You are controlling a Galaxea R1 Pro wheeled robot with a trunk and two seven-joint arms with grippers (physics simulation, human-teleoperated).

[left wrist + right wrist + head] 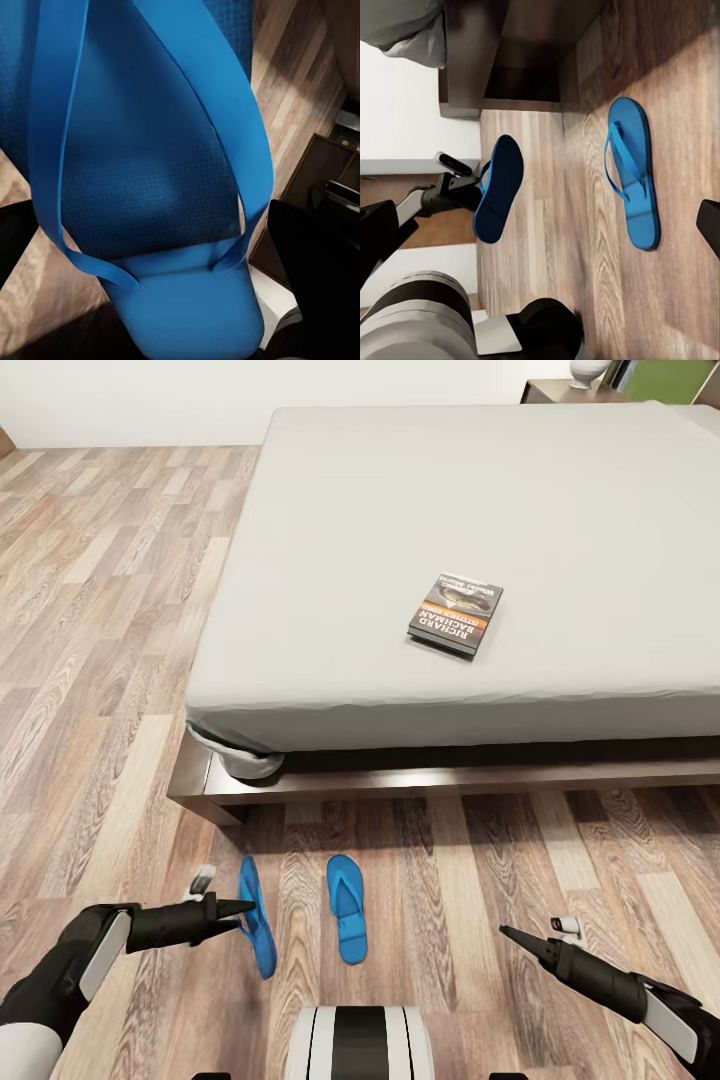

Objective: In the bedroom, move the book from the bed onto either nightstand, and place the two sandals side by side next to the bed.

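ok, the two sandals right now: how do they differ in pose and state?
The left sandal is tilted up on its edge, sole side showing to the right wrist camera; the right sandal lies flat, straps up. The left sandal is at the tips of the left gripper, apparently held; the right sandal rests free on the floor. Both are bright blue flip-flops, near the bed.

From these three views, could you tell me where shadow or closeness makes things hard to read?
Head view: even, soft light, sharp throughout; a dark shadow band under the bed hides the gap there. Left wrist view: the held sandal sits so close that it blocks most of the floor, with black, unreadable patches at the edges. Right wrist view: clear, with the flat sandal and both sandals' shadows on the floor.
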